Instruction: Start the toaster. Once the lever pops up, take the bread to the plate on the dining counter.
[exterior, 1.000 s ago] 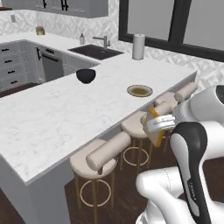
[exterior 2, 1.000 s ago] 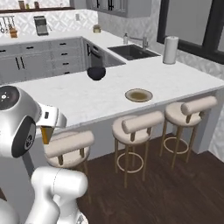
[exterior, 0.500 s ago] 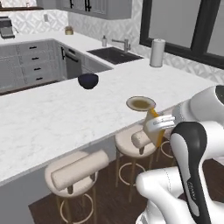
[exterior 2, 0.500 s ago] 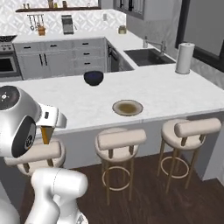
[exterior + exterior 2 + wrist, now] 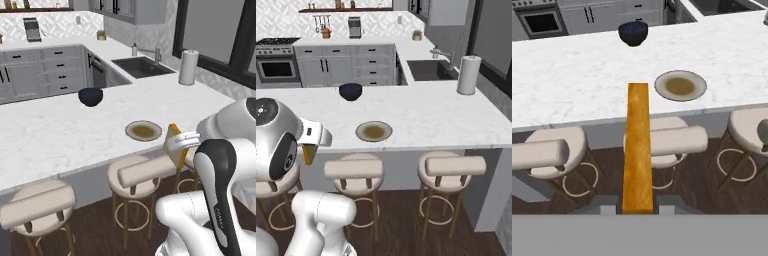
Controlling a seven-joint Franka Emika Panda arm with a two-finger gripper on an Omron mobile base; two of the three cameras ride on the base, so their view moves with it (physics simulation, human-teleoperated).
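My gripper (image 5: 177,144) is shut on the bread (image 5: 174,145), a tan-golden slice held upright off the near edge of the dining counter (image 5: 50,131). In the hand view the bread (image 5: 637,150) shows edge-on as an orange strip rising from the gripper (image 5: 637,208), over the bar stools. The plate (image 5: 143,130) lies flat near the counter's front edge, just beyond and left of the slice; in the hand view the plate (image 5: 680,85) sits up and right of the bread's tip. From the right, the bread (image 5: 307,154) hangs under the gripper (image 5: 311,146), left of the plate (image 5: 373,131).
A dark blue bowl (image 5: 90,96) stands farther back on the counter. A paper towel roll (image 5: 467,75) and a sink (image 5: 431,70) are at the right. Tan-cushioned stools (image 5: 353,169) line the near side. A small grey boxy appliance (image 5: 354,26) stands on the back worktop, too small to identify.
The whole picture has shifted: the base has driven along and toward the dining counter, so the plate now lies closer and more central. The bread stays in the gripper.
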